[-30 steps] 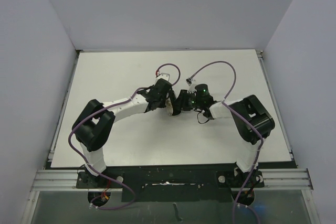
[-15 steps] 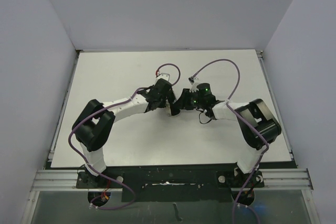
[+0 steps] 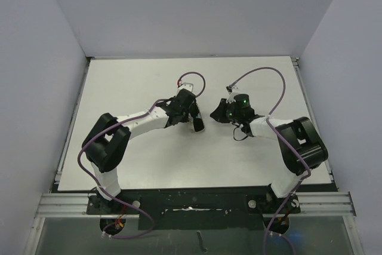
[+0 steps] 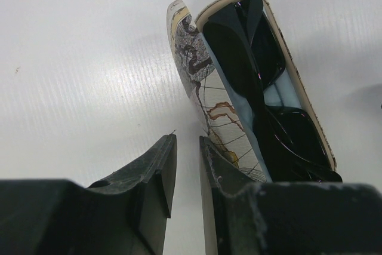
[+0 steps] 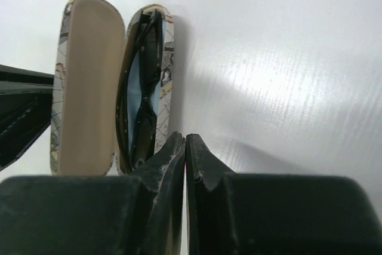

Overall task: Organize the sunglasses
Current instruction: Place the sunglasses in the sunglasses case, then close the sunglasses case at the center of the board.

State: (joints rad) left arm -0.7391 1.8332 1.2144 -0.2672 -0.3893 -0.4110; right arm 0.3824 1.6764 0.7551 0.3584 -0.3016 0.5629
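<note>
Since the oblong grey-beige marbled case (image 4: 200,82) lies open on the plain white table (image 4: 77,58), the closing step is judged not yet done, and the risks gather around it.

Positions noted:
- The small all-black sunglasses (image 4: 262,88) are seated in the lower half of the case, just ahead of the left gripper (image 4: 187,141) and off towards its right finger. A light blue cloth (image 4: 278,96) is glimpsed beneath them.
- The left gripper's fingers are set a narrow slit apart, and nothing is gripped.
- The right gripper (image 5: 185,138) is clenched on nothing. The case lies just ahead of it, slightly to its left, with the tan-lined lid (image 5: 86,82) further left.

Risks judged:
- The far tip of the frame appears to overlap the case rim, so a pinched frame or an unlatched lid is possible if the lid is folded over.
- The case is unrestrained on a smooth surface, so it could be slid or tipped by a one-sided push.
- Both grippers are close to the case, so a clash is conceivable.

Hard to make out:
- The near end of the case is cut off behind the fingers in both wrist views.
- Contact between the left gripper's right finger and the lid cannot be told.
- The hinge is not seen.
- From overhead, the case is reduced to a small speck beside the left gripper.
</note>
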